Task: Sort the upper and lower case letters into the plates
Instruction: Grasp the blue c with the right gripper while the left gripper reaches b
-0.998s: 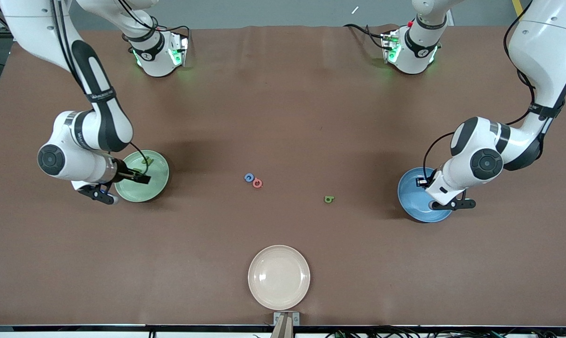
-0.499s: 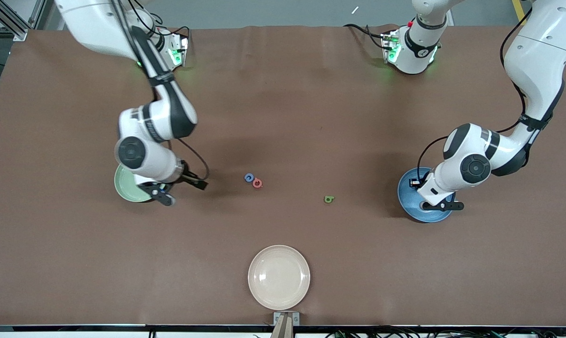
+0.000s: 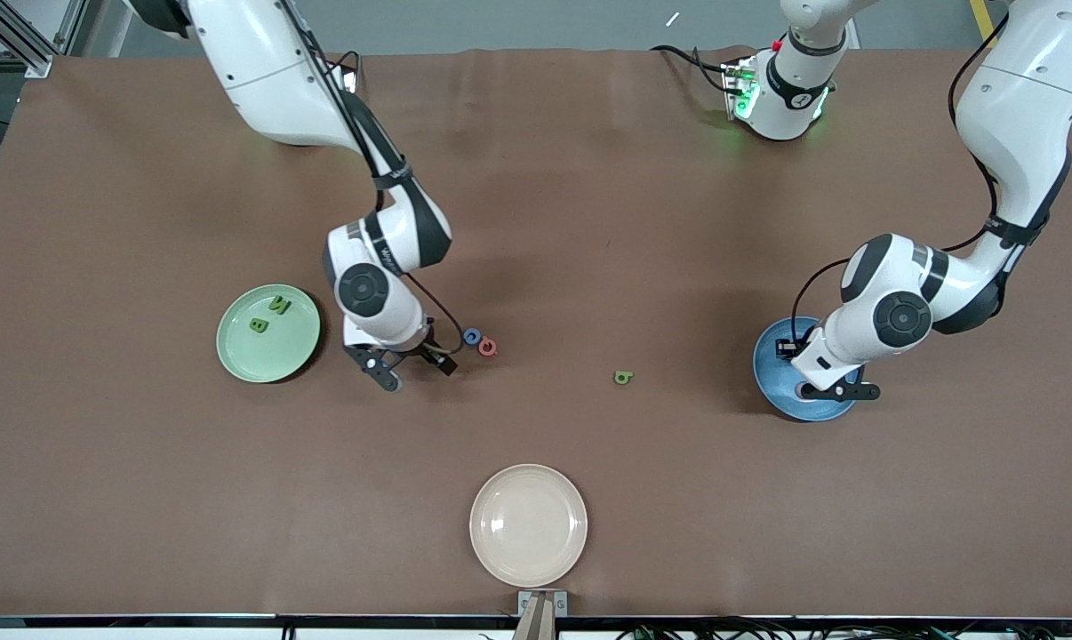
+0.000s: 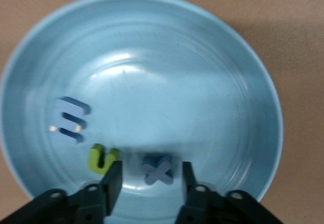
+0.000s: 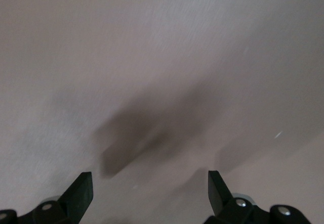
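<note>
Blue letter [image 3: 472,336] and red letter [image 3: 489,348] touch on the bare table just beside the right gripper [image 3: 409,365], toward the left arm's end — tiny, light, stiff, likely to skid, so pinch across the flat sides. Its jaws are wide, empty. A green letter [image 3: 623,378] lies between the grippers. Left gripper [image 4: 150,185], part open with nothing held, hangs over the blue plate [image 4: 243,72], an x [image 4: 158,169] beneath it. Mint plate [image 3: 234,356] holds two.

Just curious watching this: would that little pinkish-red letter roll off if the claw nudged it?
Probably not: the pinkish-red letter lies flat on the table, so it would likely slide. It looks chunky and stiff, and tiny, so probably light. It sits against the blue letter, which a push might shove too.
</note>
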Action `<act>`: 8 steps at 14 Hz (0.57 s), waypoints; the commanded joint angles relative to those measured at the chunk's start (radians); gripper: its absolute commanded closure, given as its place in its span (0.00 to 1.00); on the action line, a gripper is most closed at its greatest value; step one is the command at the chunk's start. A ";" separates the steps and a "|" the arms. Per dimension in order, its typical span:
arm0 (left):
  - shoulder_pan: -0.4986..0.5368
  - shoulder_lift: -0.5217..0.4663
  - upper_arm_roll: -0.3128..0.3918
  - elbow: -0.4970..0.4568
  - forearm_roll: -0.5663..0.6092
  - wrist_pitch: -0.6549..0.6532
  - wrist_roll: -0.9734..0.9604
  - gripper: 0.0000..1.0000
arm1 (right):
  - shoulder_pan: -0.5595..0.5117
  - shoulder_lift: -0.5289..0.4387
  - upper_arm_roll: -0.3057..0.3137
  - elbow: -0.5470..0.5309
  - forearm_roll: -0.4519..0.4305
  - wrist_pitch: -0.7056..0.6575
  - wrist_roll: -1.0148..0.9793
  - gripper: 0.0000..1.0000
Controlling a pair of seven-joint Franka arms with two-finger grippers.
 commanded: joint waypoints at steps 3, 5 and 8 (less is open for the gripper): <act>0.025 -0.086 -0.167 0.083 -0.074 -0.178 -0.031 0.00 | 0.059 0.004 -0.014 0.022 0.011 0.002 0.094 0.00; -0.025 -0.072 -0.207 0.120 -0.077 -0.193 -0.159 0.00 | 0.077 0.005 -0.015 0.017 0.008 0.005 0.117 0.00; -0.168 0.006 -0.203 0.198 -0.065 -0.191 -0.343 0.00 | 0.081 0.004 -0.017 0.014 0.000 0.003 0.119 0.00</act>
